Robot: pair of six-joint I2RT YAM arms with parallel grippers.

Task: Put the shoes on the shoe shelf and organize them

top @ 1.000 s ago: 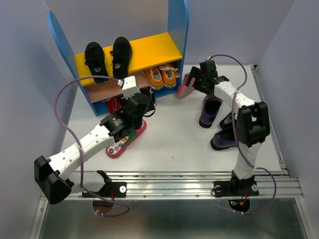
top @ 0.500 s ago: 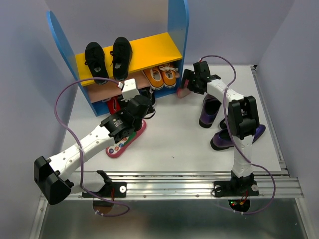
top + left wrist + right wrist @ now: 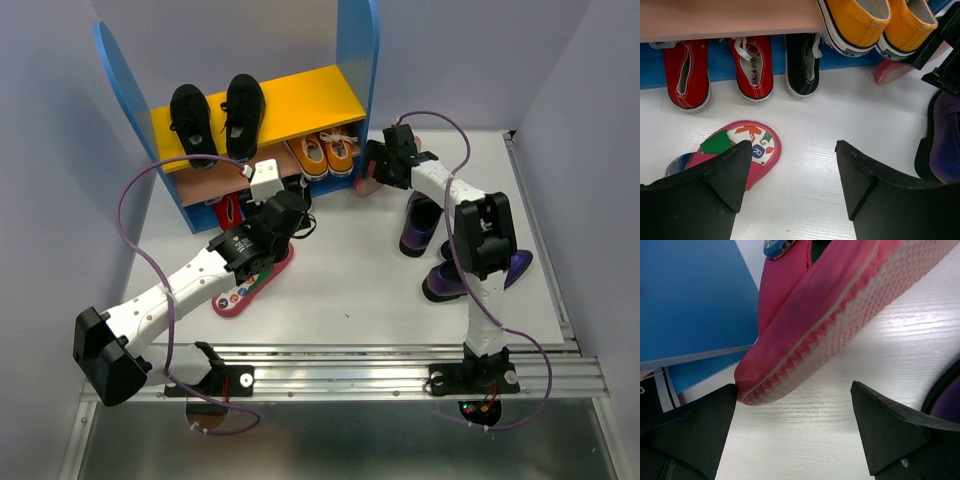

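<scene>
Wide apart and empty, the left fingers (image 3: 725, 175), well above the white bench (image 3: 805, 200). Under the tip of the left-hand one, a pink flip-flop (image 3: 752, 147) flat on the bench, lettered insole up, a bit of green strap showing. Straight beyond the fingers, a red pair (image 3: 752, 70) and one black sneaker (image 3: 802, 62) side by side below the lower board (image 3: 730, 20) of the shoe shelf (image 3: 355, 60). Beyond and to the right, an orange pair (image 3: 855, 20) on that lower board, heels out over its edge. Off past the right-hand finger, a dark purple loafer (image 3: 942, 135) on the bench. Likewise wide apart and gripping nothing, the right fingers (image 3: 690, 430). Between them, close to the left-hand tip, the second pink flip-flop (image 3: 815, 325), tipped up on its edge with the ribbed sole toward the camera, leaning on the blue side panel (image 3: 690, 295); whether touching that tip, impossible to tell. In the top view, a black lace-up pair (image 3: 190, 115) on the yellow top board (image 3: 300, 100), well beyond the left fingers, and another purple loafer (image 3: 455, 280) back from the right fingers, beside that arm.
</scene>
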